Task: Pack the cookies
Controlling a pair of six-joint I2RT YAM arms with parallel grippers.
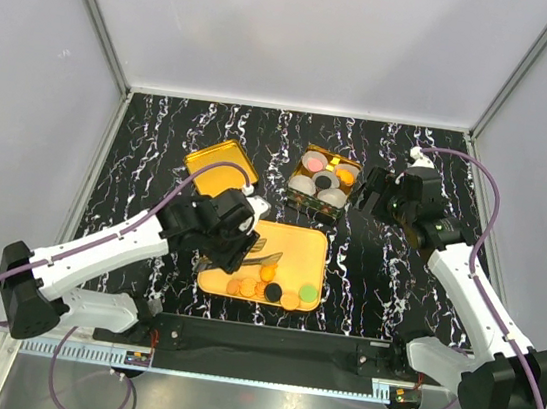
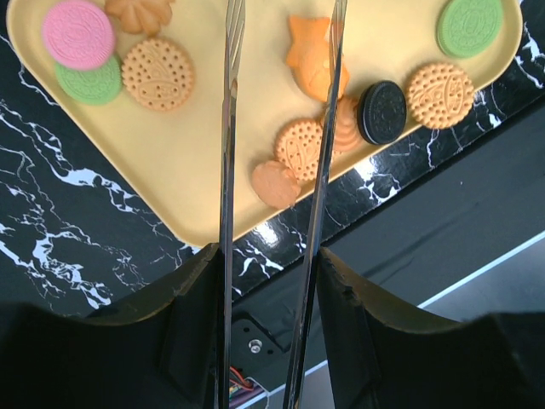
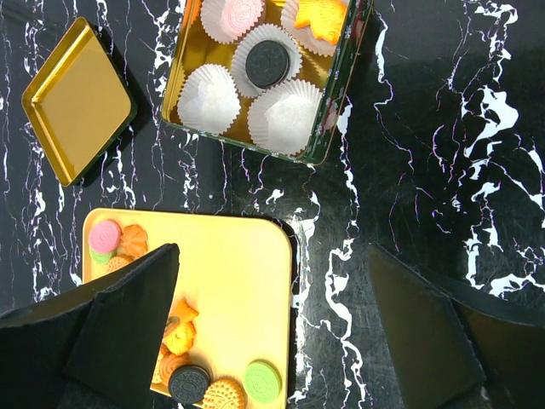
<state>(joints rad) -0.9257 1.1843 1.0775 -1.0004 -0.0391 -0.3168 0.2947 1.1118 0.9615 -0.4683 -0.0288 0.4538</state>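
A robot's left gripper point(image 2: 268, 274) hovers over a yellow tray point(image 1: 299, 243) with a pair of metal tongs point(image 2: 226, 170) clamped between its fingers. The two blades stand narrowly apart, aimed at the loose cookies point(image 2: 382, 112), with nothing caught between them. The cookies, orange, black, pink and green, lie mostly along the tray's near edge, with a pink one overlapping a green one at another corner. A few already sit in the white paper cups point(image 3: 209, 98) of an open tin point(image 3: 341, 102) beyond the tray, a black one in the middle cup, while the two nearest cups show empty. The tongs appear to serve as a finer pincer than the gripper's own broad fingers, suited to lifting small flat discs off a flat tray. The right gripper point(image 1: 374, 193) waits just beside the tin's right side, its fingers point(image 3: 128, 315) spread wide and holding nothing, seemingly placed to steady the tin when a cookie comes over. The gold lid point(image 1: 214, 156) lies to the tin's left, off the line between tray and tin. All rests on a black table point(image 1: 393, 291) veined with white like marble, enclosed by plain pale wall panels point(image 1: 307, 27) in metal framing.
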